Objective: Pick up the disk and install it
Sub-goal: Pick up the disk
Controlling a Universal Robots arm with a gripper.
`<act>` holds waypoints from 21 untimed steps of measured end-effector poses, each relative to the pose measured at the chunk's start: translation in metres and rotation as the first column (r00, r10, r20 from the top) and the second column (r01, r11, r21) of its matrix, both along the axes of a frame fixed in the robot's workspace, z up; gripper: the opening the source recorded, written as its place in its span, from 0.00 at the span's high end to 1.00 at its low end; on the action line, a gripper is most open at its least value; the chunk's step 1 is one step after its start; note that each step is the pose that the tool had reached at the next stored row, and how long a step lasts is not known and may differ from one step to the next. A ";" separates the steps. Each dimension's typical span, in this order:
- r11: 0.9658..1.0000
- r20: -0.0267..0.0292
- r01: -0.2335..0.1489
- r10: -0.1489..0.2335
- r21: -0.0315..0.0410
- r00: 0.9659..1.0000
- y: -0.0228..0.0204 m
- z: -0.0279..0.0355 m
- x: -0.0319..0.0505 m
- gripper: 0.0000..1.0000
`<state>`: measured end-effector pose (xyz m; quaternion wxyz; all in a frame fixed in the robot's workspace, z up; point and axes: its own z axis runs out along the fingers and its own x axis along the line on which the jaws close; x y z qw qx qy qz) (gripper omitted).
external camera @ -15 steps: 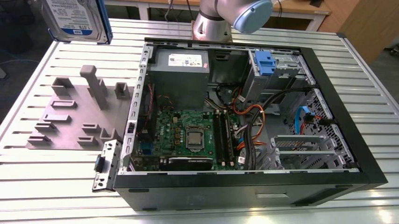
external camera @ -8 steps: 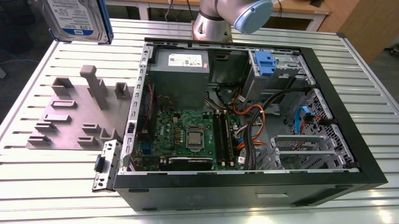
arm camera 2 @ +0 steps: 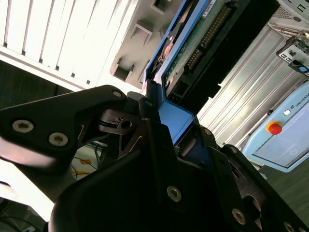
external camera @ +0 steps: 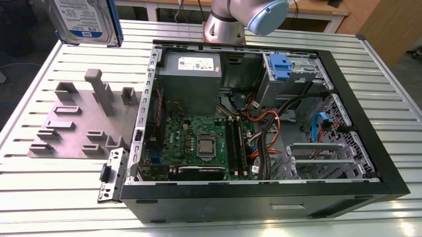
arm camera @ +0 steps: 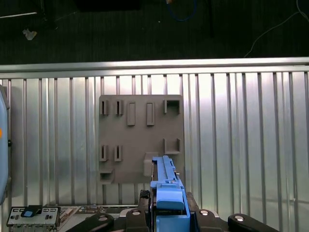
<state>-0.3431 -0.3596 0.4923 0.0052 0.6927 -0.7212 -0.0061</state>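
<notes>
Disk (external camera: 84, 19) position: upper left of the exterior view, raised clear of the slatted table (external camera: 53, 197), label face toward the camera, top end cut by the frame edge. Its long axis runs close to vertical in that frame.

Gripper (arm camera 2: 175, 123) state: pressed together on the disk's blue carrier frame (arm camera 2: 179, 117). In the second wrist view the black fingers (arm camera 2: 157, 145) bear on both flanks of the frame's end, with no gap visible between them and the plastic. The disk (arm camera 2: 193, 48) extends straight out from the jaws toward the upper right of that frame, connector edge exposed.

In the first wrist view the disk (arm camera: 166, 186) appears edge-on at lower centre, long axis in line with the gripper. The grey fixture plate (arm camera: 140, 140) lies below it on the table.

Governing relation: the open computer case (external camera: 389, 182) occupies the centre and right of the exterior view, well apart from the disk. The fixture plate (external camera: 79, 123) lies to the left of the case on the table. Judgement: pick-up is complete; installation is not yet done.
</notes>
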 end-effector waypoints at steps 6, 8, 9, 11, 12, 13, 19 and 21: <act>1.000 0.000 0.000 0.000 0.000 1.000 0.0000 0.0000 0.0004 0.63; 1.000 0.000 0.000 0.000 0.000 1.000 0.0000 0.0000 0.0004 0.63; 1.000 0.000 0.000 0.000 0.000 1.000 0.0000 0.0000 0.0005 0.63; 1.000 0.000 0.000 0.000 0.000 1.000 -0.0001 0.0000 0.0005 0.63; 1.000 0.000 0.000 0.000 0.000 1.000 -0.0002 0.0000 0.0006 0.63; 1.000 0.000 0.000 0.000 0.000 1.000 -0.0005 0.0001 0.0006 0.63; 1.000 0.000 0.000 0.000 0.000 1.000 -0.0048 -0.0002 0.0005 0.63; 1.000 0.000 0.000 0.000 0.000 1.000 -0.0052 -0.0002 0.0010 0.63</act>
